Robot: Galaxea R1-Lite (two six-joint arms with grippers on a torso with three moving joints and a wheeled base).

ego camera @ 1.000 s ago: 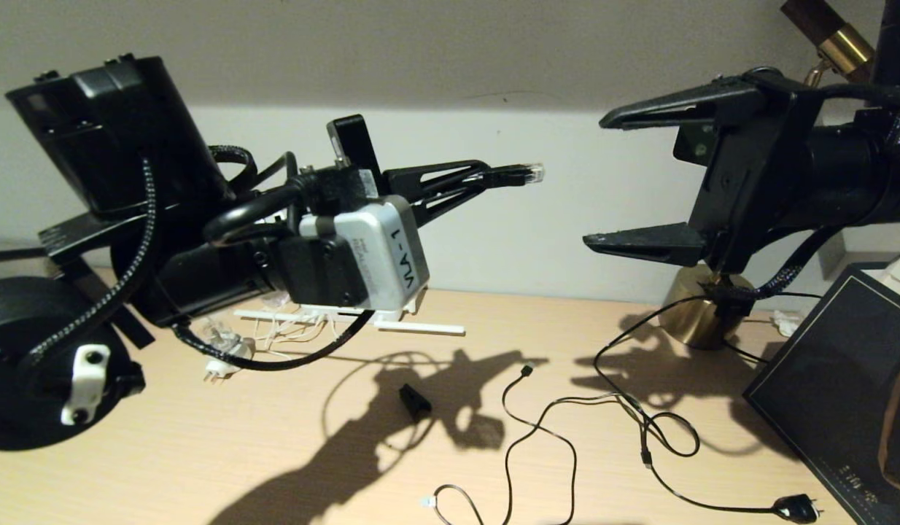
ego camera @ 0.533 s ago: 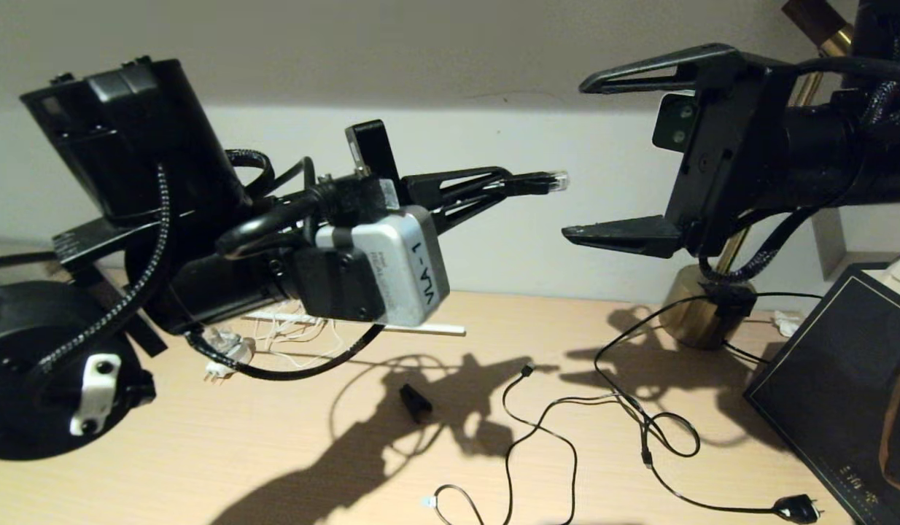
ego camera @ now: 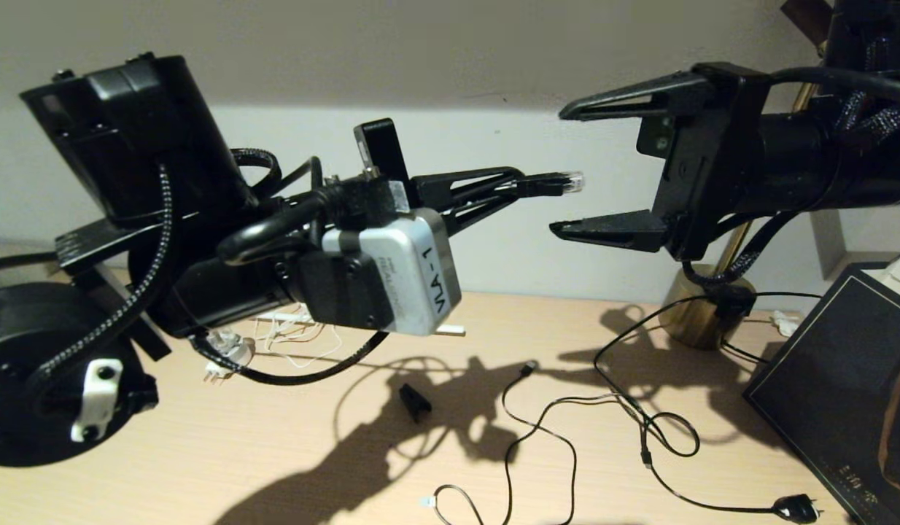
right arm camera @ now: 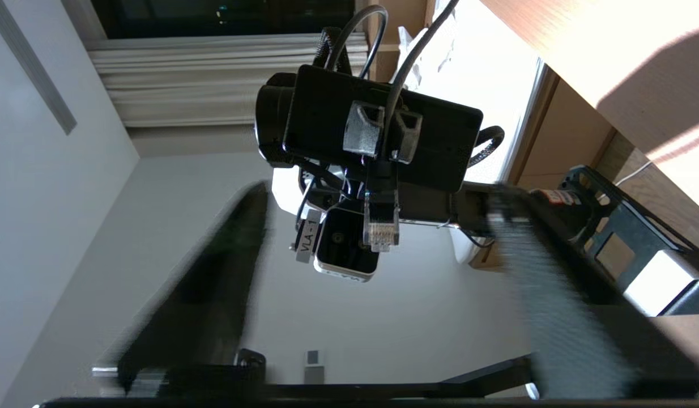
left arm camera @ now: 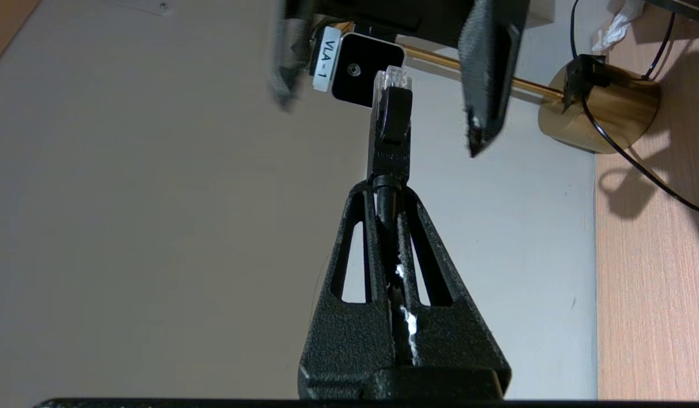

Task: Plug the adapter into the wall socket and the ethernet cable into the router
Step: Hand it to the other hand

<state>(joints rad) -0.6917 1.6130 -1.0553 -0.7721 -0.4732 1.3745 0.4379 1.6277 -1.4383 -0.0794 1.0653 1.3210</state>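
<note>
While most of the ethernet cable (ego camera: 539, 184) is lost behind the left arm's body, its end shows plainly: the left gripper (ego camera: 510, 191) has its fingers clamped together on the black boot, and the clear clip connector sticks out past the fingertips, raised well above the desk (ego camera: 202, 452). Left wrist view: connector (left arm camera: 391, 85) points straight at the gap between the right gripper's two fingers, the left one blurred. Right gripper (ego camera: 567, 171) faces it, fingers wide apart, one above and one below the connector's line, tips just past its front end, not touching. Right wrist view: connector's gold contacts (right arm camera: 382, 231) sit between the two smeared fingers (right arm camera: 559, 317).

Router mostly hidden under the left arm; only one white antenna tip (ego camera: 451, 330) and a tangle of thin white cord (ego camera: 297, 337) peek out. Ports not visible. Adapter and wall socket cannot be made out. Thin black cables (ego camera: 559, 430) loop on the desk below the fingers; brass lamp base (ego camera: 701, 317) partly hidden behind the right arm; dark box (ego camera: 836, 379) cut off at the edge.
</note>
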